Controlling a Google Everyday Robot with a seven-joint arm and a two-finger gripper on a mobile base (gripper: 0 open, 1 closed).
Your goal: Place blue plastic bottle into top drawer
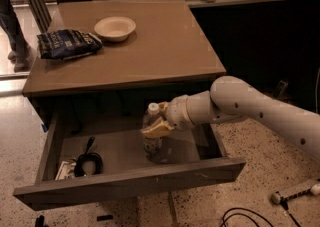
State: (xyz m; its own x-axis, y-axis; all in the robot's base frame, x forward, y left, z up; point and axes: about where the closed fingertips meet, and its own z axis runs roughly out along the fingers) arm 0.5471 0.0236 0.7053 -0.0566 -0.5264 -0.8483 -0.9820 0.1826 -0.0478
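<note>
Clear bottle (153, 146) upright in drawer (130, 182), cap up, clasped by pincer (156, 129)

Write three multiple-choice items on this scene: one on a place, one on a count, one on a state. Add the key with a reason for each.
1. Where is the blue plastic bottle?
A. Lying on the floor
B. Standing in the top drawer
C. Inside a bag

2. How many things lie on the table?
A. Two
B. Four
C. None

3. What state is the top drawer in?
A. Shut
B. Taken right out
C. Pulled open

Key:
1 B: it stands upright on the drawer's floor, with the gripper at its upper half.
2 A: only the bowl and the snack bag lie there.
3 C: its inside shows in front of the table.
</note>
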